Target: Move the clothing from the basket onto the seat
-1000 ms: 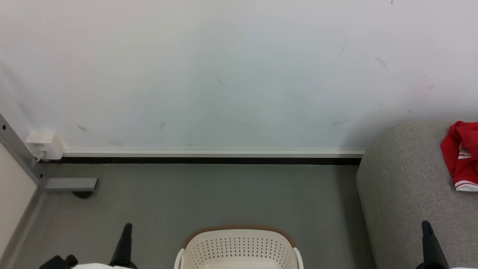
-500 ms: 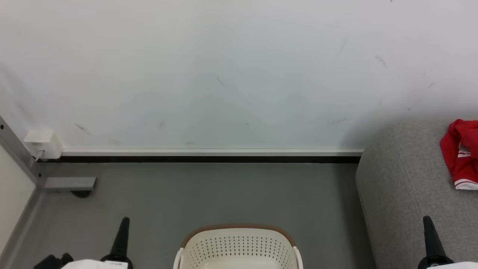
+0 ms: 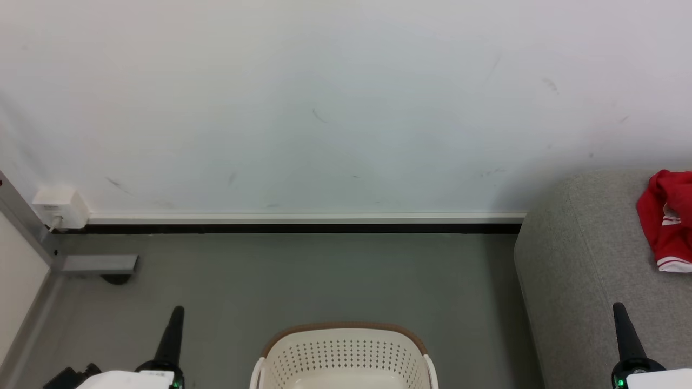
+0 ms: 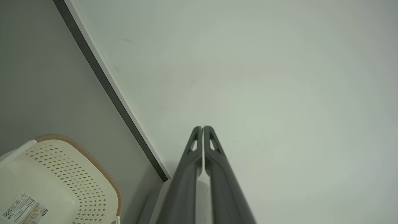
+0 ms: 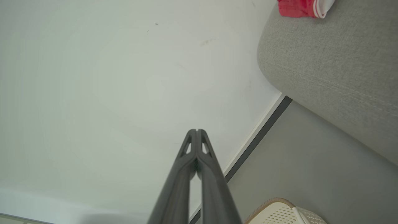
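Note:
The cream basket [image 3: 344, 356] with a brown rim stands on the floor at the bottom centre; the part of its inside that shows holds nothing, and its floor bears a label [image 4: 21, 208]. Red clothing [image 3: 667, 219] with white trim lies on the grey seat [image 3: 584, 270] at the right edge, also seen as clothing [image 5: 303, 7] on the seat [image 5: 329, 62]. My left gripper [image 3: 177, 310] is shut and holds nothing, left of the basket. My right gripper [image 3: 618, 307] is shut and holds nothing, in front of the seat. Both sets of fingers point at the wall, left gripper [image 4: 202, 127], right gripper [image 5: 196, 130].
A white wall [image 3: 324, 108] with a dark skirting strip [image 3: 303, 228] runs across the back. A white socket box [image 3: 60, 207] and a grey metal frame foot [image 3: 97, 265] stand at the left. Grey floor [image 3: 324, 275] lies between basket and wall.
Both grippers have risen a little in the head view, with more of their pale wrists showing. The whole picture has shifted slightly, so the camera moved. Basket and clothing lie as before.

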